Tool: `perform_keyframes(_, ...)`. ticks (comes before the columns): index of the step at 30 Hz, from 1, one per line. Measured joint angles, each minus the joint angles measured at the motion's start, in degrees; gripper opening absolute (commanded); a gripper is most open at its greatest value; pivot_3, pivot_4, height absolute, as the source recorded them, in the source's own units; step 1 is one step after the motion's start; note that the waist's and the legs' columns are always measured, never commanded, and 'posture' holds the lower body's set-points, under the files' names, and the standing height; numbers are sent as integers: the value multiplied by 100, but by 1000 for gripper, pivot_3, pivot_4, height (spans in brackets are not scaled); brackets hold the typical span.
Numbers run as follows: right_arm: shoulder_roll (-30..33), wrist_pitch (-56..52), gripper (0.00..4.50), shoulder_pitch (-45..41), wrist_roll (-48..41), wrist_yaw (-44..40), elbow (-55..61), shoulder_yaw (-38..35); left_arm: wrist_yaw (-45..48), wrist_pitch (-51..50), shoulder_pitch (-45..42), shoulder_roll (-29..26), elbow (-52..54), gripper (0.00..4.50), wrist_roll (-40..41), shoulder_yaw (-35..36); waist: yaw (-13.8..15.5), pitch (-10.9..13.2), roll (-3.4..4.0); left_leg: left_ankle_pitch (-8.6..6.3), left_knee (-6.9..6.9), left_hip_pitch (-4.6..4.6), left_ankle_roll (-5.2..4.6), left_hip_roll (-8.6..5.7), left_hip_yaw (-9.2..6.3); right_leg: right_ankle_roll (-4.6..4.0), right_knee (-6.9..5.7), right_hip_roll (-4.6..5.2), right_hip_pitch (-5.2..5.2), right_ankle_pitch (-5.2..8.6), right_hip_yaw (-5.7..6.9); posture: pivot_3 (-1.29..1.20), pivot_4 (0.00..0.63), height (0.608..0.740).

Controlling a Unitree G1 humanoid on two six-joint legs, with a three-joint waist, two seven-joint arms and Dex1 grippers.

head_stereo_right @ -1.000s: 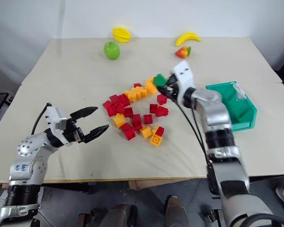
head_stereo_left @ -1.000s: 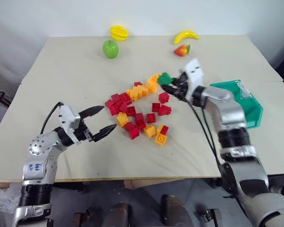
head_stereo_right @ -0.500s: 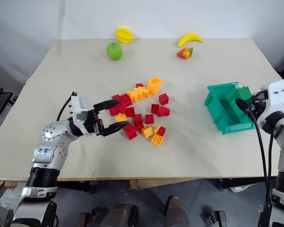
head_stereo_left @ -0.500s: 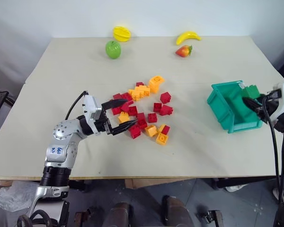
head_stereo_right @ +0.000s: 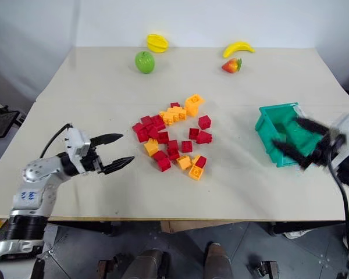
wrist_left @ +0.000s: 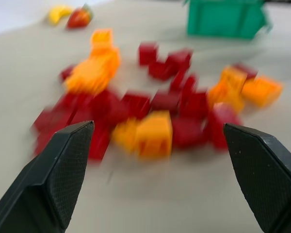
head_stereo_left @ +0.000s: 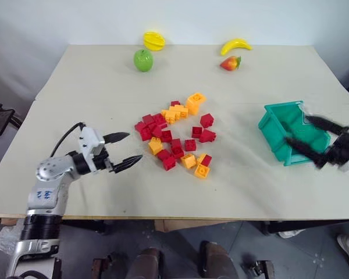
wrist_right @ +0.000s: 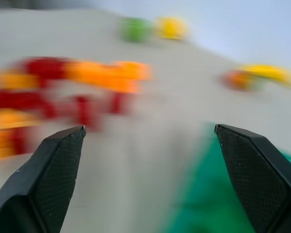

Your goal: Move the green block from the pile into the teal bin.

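Note:
The pile (head_stereo_left: 189, 145) of red and orange bricks lies mid-table. To its right stands the teal bin (head_stereo_left: 272, 123), open side facing away from the pile. My right gripper (head_stereo_left: 296, 129) hovers blurred over the bin's near right side, open, with nothing between its fingers. The green block is hidden. My left gripper (head_stereo_left: 134, 146) is open just left of the pile, pointing at it without touching. In the left wrist view the pile (wrist_left: 155, 131) lies beyond the open fingers, with the bin (wrist_left: 223, 19) further off. The right wrist view has the bin (wrist_right: 208, 199) close below the spread fingertips.
Along the table's far edge sit a green apple (head_stereo_left: 143, 60), a yellow fruit (head_stereo_left: 153, 40), a banana (head_stereo_left: 235, 45) and a red fruit (head_stereo_left: 231, 63). The table's right edge runs close behind the bin.
My right gripper carried the green block from the pile to the bin, then opened and drew back; the block no longer shows. My left gripper reached to the pile, then pulled back left.

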State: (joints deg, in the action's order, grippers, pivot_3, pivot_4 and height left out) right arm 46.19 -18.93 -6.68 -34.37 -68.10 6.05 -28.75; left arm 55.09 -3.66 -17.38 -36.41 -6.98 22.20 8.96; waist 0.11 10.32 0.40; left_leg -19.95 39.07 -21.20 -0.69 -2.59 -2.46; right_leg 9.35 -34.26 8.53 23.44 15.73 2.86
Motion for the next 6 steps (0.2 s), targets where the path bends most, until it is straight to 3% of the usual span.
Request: perform_keyframes(6, -140, 254, 4492, 951, -77, -476, 589, 393, -177, 139, 944, -193, 347, 4500, -73, 412, 17, 0, 0, -4, 1, 1, 1, 4, -4, 0, 4, 1, -1, 0, -1, 0, 150, 740)
